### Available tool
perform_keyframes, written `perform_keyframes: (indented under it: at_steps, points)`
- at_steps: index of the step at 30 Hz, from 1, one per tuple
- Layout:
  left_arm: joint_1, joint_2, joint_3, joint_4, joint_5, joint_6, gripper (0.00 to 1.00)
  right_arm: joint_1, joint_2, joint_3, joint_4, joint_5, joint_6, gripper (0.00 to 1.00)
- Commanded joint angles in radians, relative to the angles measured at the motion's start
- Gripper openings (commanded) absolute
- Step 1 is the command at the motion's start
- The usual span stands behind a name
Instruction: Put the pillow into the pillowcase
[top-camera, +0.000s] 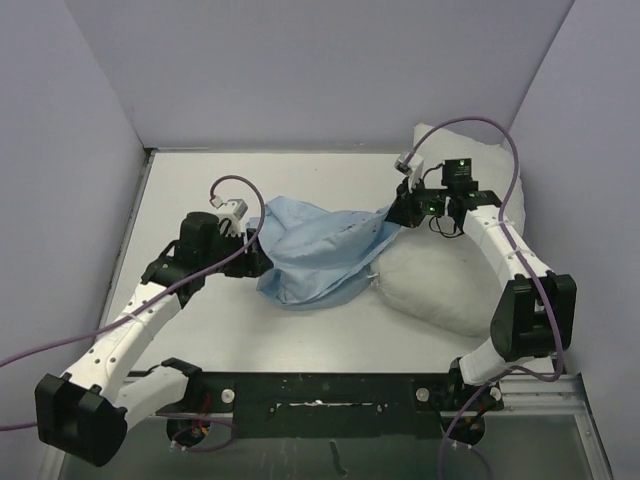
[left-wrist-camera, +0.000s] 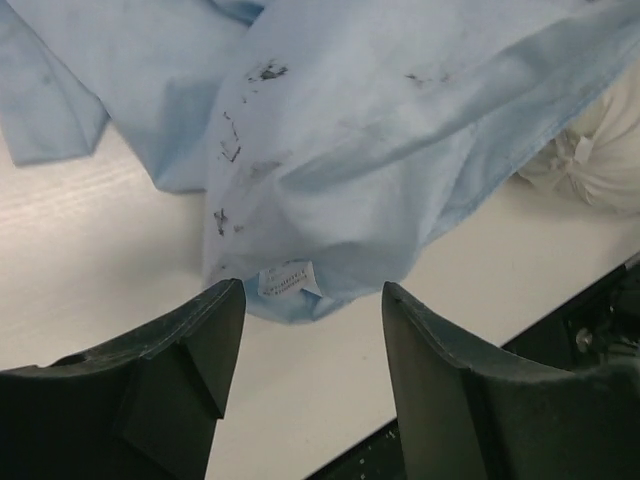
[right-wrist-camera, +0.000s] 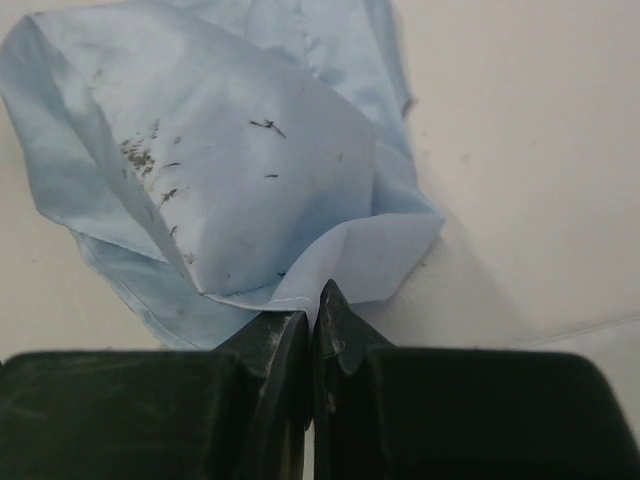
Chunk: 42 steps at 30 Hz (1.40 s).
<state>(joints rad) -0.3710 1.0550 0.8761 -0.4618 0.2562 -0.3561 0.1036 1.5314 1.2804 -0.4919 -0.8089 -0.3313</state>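
The light-blue pillowcase (top-camera: 320, 250) lies crumpled in the middle of the table, its right part draped toward the off-white pillow (top-camera: 450, 280). The pillow lies at the right, under my right arm. My right gripper (top-camera: 405, 212) is shut on the pillowcase's edge (right-wrist-camera: 330, 260) and holds it lifted. My left gripper (top-camera: 262, 258) is open at the pillowcase's left side, its fingers (left-wrist-camera: 200, 340) just short of the corner with a white label (left-wrist-camera: 288, 279). A bit of the pillow shows in the left wrist view (left-wrist-camera: 600, 150).
The white table (top-camera: 200, 200) is boxed in by pale walls at the left, back and right. A black rail (top-camera: 330, 385) with the arm bases runs along the near edge. Purple cables loop over both arms.
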Motion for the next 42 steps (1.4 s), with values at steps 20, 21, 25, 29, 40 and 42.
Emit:
perform_keyframes:
  at_steps: [20,21,25,29,40,42]
  points:
    - [-0.706,0.273,0.063,-0.032,-0.817,-0.093,0.85,0.022,-0.002,-0.039,0.036,-0.122,-0.067,0.0]
    - [-0.674,0.302,0.068,-0.009,-0.796,-0.093,0.84,0.022,-0.002,-0.038,0.033,-0.123,-0.069,0.0]
    - [-0.566,0.385,0.059,0.119,-0.678,-0.075,0.7,0.019,0.0,-0.036,0.023,-0.13,-0.077,0.0]
    - [-0.547,0.367,0.118,0.127,-0.605,-0.067,0.18,0.016,0.0,-0.029,0.008,-0.136,-0.087,0.0]
    - [-0.324,0.021,0.186,0.122,-0.336,-0.08,0.08,0.005,-0.014,0.003,-0.066,-0.105,-0.173,0.0]
    - [-0.256,0.002,0.183,0.126,-0.233,-0.106,0.08,-0.004,-0.02,0.005,-0.069,-0.1,-0.179,0.0]
